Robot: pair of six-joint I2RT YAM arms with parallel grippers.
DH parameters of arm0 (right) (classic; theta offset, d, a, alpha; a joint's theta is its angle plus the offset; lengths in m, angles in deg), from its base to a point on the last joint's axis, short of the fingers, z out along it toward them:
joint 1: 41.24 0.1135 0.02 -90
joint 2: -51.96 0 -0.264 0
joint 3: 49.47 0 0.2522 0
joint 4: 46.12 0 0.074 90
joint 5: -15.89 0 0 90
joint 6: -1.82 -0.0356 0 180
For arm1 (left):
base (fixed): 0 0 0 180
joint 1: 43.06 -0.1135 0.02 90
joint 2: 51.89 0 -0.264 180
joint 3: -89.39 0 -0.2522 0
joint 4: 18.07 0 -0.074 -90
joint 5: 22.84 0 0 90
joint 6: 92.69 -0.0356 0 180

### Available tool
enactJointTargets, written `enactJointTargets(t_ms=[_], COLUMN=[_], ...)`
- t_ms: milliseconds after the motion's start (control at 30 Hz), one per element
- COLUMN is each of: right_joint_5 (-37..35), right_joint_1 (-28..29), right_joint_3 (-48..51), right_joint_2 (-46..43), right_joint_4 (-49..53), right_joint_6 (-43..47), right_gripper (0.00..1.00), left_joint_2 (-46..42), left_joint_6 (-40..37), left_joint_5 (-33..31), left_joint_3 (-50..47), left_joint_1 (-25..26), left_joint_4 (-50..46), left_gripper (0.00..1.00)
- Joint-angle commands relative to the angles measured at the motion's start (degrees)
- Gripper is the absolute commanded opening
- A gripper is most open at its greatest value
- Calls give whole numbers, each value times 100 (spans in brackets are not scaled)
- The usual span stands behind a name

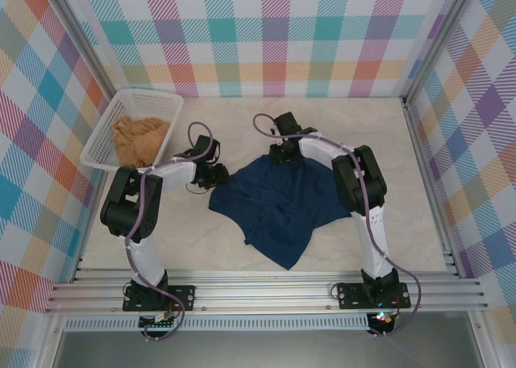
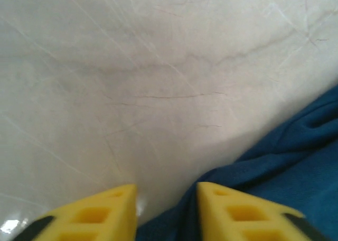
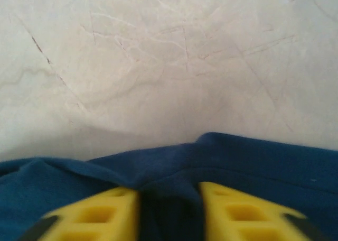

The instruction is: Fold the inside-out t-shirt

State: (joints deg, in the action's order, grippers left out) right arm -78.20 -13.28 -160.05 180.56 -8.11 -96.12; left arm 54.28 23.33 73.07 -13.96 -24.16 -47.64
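The inside-out t-shirt is dark navy and lies crumpled in the middle of the pale table, one corner pointing toward the arm bases. My left gripper is low at its upper left edge. In the left wrist view the yellow fingers have closed in on that edge of the t-shirt, and the left gripper has cloth between its tips. My right gripper is at the far edge. There the right gripper is closing on a raised fold of the t-shirt.
A white basket sits at the back left and holds a tan-orange garment, close to the left arm's elbow. Plaid walls close in three sides. A metal rail runs along the near edge.
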Motion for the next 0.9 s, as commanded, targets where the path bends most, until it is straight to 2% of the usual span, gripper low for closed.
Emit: enactJointTargets(t_ms=[0,67,100,167,300,433,500,600,667,767,867], right_joint_5=[-148,-174,-169,-17,495,1130,1713,2424,2556,2304,1880], right_joint_1=[-52,-121,-174,-317,-544,-573,-573,-549,-422,-162,-159], right_joint_3=[-195,-393,-495,-721,-969,-478,280,2261,3528,5092,6135], right_joint_2=[-13,-174,-277,-602,-1504,-2626,-3387,-4856,-5607,-6321,-6795], right_joint_4=[80,-29,-107,-219,-357,-513,-757,-1341,-1423,-1053,-663], right_joint_6=[248,394,469,587,818,818,667,104,-185,-525,-985], right_gripper=[11,1,0,0,0,0,0,0,3,16,38], left_joint_2=[465,475,451,265,-682,-1895,-2560,-3390,-3754,-4058,-4005], left_joint_6=[78,74,70,45,-214,-271,-193,-104,-73,-46,-46], left_joint_5=[666,646,687,793,645,836,843,658,632,483,501], left_joint_3=[131,451,637,1075,1609,1417,1015,234,-319,-1013,-1456], left_joint_1=[114,82,51,-6,-27,-20,40,199,284,374,447], left_joint_4=[702,751,742,750,836,1193,1369,1406,1479,1478,1528], left_gripper=[18,3,0,0,0,0,0,0,0,0,2])
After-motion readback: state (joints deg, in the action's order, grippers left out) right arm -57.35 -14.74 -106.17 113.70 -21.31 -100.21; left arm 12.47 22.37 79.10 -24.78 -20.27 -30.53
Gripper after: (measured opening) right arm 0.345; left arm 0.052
